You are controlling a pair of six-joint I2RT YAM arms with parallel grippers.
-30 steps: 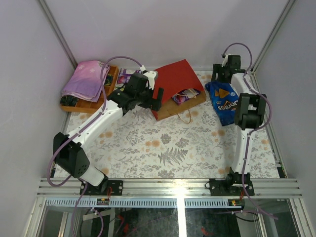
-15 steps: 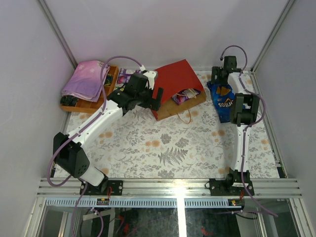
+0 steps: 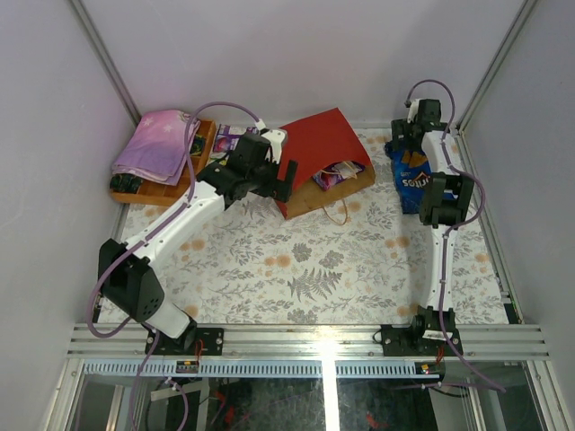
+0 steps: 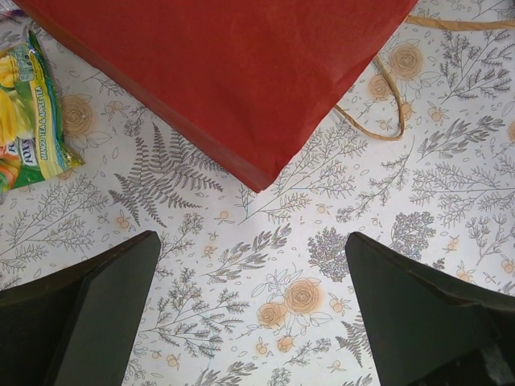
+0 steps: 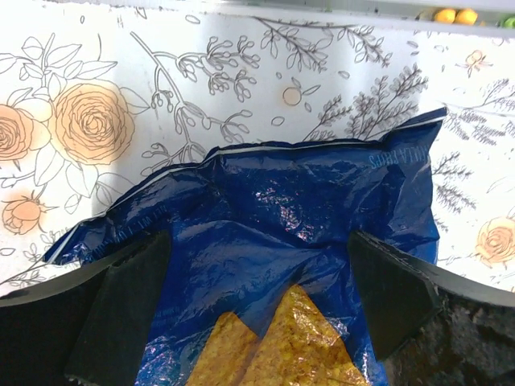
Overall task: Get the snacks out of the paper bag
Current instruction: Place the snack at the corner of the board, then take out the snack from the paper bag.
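The red paper bag (image 3: 319,144) lies on its side at the back, its brown mouth facing the front, with purple-white snacks (image 3: 336,173) showing inside. My left gripper (image 3: 286,180) hovers open and empty over the floral cloth just off the bag's near left corner (image 4: 241,72). In its wrist view it (image 4: 253,305) holds nothing. A yellow-green candy bag (image 4: 24,112) lies left of the corner. A cord handle (image 4: 378,112) trails to the right. My right gripper (image 3: 404,148) is open above the top of the blue Doritos bag (image 3: 414,178). Its fingers (image 5: 121,314) straddle the bag (image 5: 273,233) on the table.
A pink-purple folded cloth (image 3: 157,144) lies on a wooden tray (image 3: 153,190) at the back left. Small packets (image 3: 226,139) lie between the tray and the paper bag. The enclosure's walls and frame stand close behind the Doritos bag (image 5: 322,12).
My right arm has folded in toward the back corner and now covers part of the Doritos bag, with the gripper down over its top. The left arm and paper bag have not moved.
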